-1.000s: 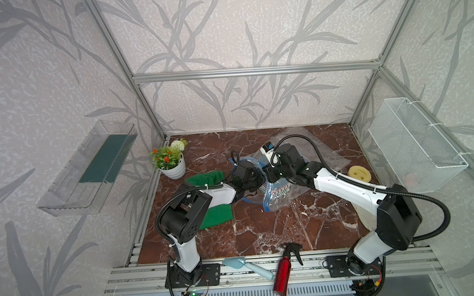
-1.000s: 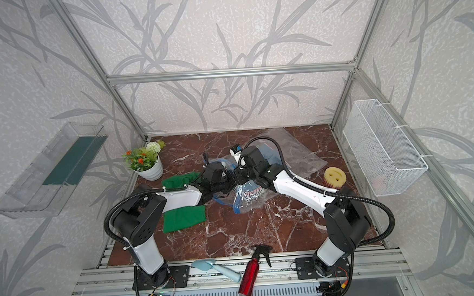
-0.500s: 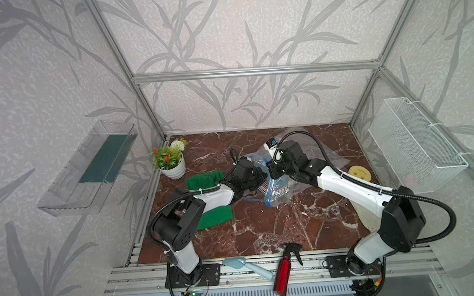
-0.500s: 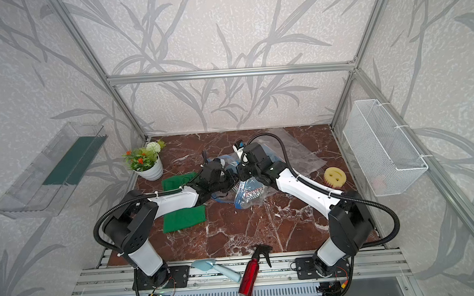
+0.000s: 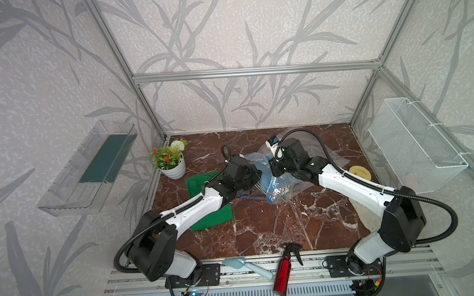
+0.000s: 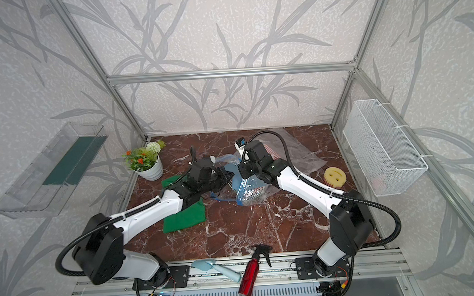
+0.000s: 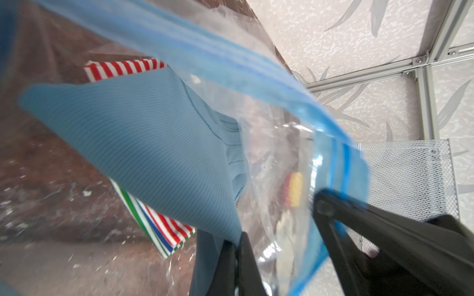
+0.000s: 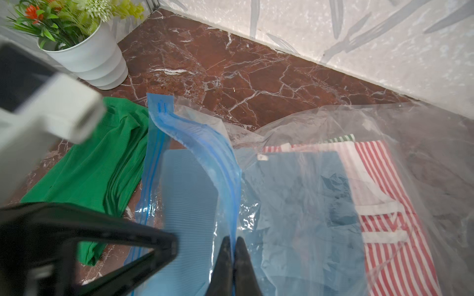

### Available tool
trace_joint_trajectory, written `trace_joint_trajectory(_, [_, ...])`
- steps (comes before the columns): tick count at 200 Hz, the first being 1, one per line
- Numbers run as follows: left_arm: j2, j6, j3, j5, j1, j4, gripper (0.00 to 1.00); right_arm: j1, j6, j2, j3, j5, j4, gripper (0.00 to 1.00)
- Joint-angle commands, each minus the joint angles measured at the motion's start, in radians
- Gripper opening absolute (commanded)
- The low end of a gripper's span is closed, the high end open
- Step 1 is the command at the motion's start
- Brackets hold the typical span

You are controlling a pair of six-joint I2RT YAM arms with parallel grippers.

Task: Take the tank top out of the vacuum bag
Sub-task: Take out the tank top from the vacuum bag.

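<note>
Left wrist view: the left tool is clenched on the blue tank top, which lies inside the vacuum bag at its mouth. The right tool pinches the bag's zip strip. Judged extraction direction: out of the bag, towards the left arm.

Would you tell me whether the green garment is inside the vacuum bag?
No, the green garment lies on the marble outside the vacuum bag, beside its zip strip.

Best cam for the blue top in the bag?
Left wrist: the top fills the frame, ribbing clear. Right wrist shows it dulled under the bag plastic. Both top views catch only a small blue patch.
</note>
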Motion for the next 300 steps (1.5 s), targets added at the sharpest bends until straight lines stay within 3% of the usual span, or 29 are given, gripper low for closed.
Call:
trace_joint_trajectory(1, [-0.052, -0.010, -0.011, -0.089, 0.003, -0.197, 0.00, -0.007, -0.002, -0.003, -0.020, 0.007, -0.008, 0.00])
trace_joint_trajectory(86, [-0.036, -0.092, -0.199, -0.062, 0.013, -0.094, 0.00, -0.007, 0.035, -0.013, -0.092, -0.039, 0.007, 0.00])
trace_joint_trajectory(138, [0.001, -0.111, -0.227, -0.059, 0.011, -0.056, 0.00, -0.006, 0.044, -0.002, -0.085, -0.060, 0.010, 0.00])
trace_joint_trajectory(162, [-0.004, -0.116, -0.232, -0.064, 0.011, -0.062, 0.21, -0.007, 0.045, 0.001, -0.082, -0.063, 0.009, 0.00])
trace_joint_trajectory(199, [-0.011, -0.152, -0.251, -0.085, 0.017, -0.086, 0.42, -0.007, 0.044, 0.004, -0.077, -0.065, 0.007, 0.00])
trace_joint_trajectory(234, [0.007, -0.169, -0.253, -0.064, 0.043, -0.065, 0.48, -0.006, 0.045, 0.004, -0.077, -0.071, 0.007, 0.00])
trace_joint_trajectory(300, [0.095, -0.216, -0.221, 0.018, 0.086, 0.000, 0.50, -0.007, 0.052, -0.005, -0.090, -0.077, 0.015, 0.00])
